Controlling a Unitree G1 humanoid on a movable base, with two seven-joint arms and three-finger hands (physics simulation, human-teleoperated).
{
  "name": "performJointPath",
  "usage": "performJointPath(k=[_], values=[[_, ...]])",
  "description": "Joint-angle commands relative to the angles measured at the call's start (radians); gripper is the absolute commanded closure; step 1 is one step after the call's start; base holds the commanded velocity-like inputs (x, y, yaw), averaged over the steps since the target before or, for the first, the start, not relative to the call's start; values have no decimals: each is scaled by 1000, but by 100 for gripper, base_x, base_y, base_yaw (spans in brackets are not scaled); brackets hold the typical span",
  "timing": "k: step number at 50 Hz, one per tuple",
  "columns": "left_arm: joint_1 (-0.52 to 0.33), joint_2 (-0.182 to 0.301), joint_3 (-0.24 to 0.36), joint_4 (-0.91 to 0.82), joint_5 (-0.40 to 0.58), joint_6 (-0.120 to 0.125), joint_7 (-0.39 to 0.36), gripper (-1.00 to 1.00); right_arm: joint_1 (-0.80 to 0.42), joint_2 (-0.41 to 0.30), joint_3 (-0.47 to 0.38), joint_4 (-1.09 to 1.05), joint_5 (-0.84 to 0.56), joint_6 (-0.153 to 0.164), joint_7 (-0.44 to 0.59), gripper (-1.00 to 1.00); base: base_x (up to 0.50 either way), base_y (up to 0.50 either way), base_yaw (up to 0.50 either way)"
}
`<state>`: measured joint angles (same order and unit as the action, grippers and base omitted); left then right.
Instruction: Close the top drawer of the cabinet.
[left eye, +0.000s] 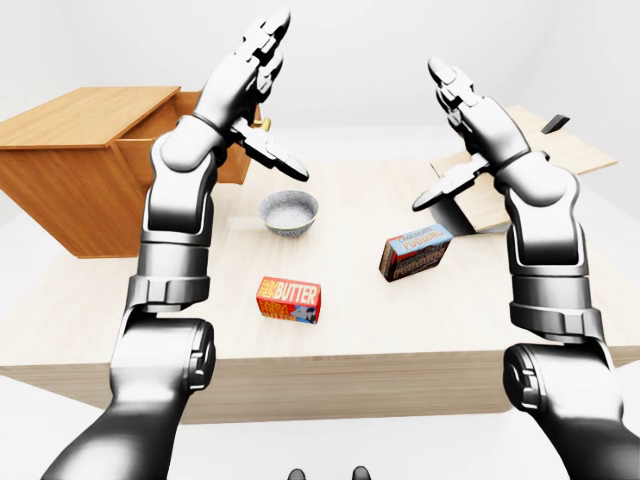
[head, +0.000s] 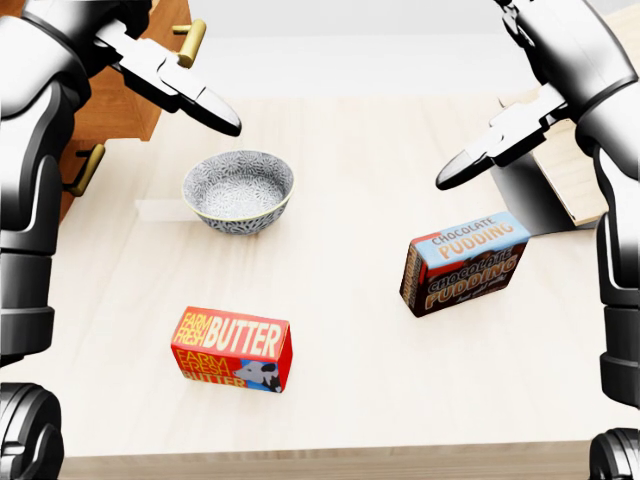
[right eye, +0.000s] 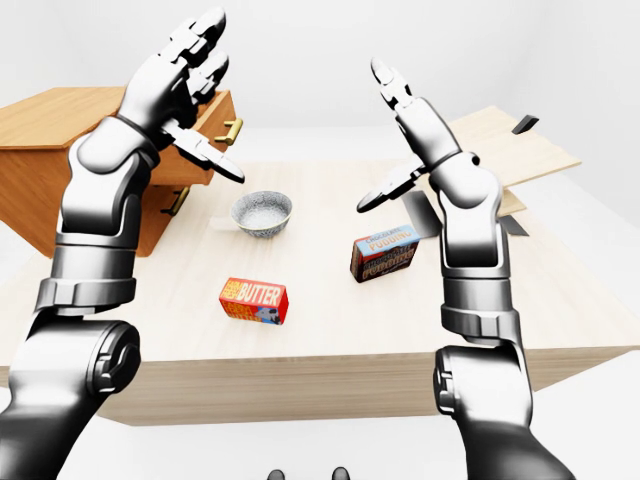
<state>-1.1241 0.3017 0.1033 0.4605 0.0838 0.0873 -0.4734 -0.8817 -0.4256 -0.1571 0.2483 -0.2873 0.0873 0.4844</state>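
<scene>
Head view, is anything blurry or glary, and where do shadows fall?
Head view: sharp, no glare; soft shadows sit under the bowl and butter box. Left-eye view: the left hand covers part of the top drawer; white background looks washed out.

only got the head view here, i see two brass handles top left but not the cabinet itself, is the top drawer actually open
Observer: Yes. In the right-eye view the top drawer sticks out from the wooden cabinet toward the table.
Operator: where's my left hand relative to it
Observer: The left hand is raised, fingers spread, in front of the drawer face in the picture; I cannot tell if it touches.
Operator: and the right one
Observer: The right hand is raised too, open, holding nothing, above the chocolate pudding box.
Operator: anything else far right
Observer: A light wooden stand with a black side panel stands on the table past that hand.
</scene>
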Motion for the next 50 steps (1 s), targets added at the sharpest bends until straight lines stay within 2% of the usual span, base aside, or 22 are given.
performJointPath(k=[1, 7, 16, 50], values=[[-6, 4, 0, -9, -10, 0, 25, -100, -49, -11, 0, 7, -8, 0, 13, -100, 0, 0, 0], [65, 1, 1, -118, -21, 0, 9, -100, -23, -12, -1, -24, -3, 0, 19, -100, 0, 0, 0], [56, 3, 2, -74, -12, 0, 28, -100, -18, -10, -3, -61, -5, 0, 23, -100, 5, 0, 0], [60, 5, -1, -39, 17, 0, 22, -100, 22, -3, -3, -132, -25, 0, 51, -100, 15, 0, 0]])
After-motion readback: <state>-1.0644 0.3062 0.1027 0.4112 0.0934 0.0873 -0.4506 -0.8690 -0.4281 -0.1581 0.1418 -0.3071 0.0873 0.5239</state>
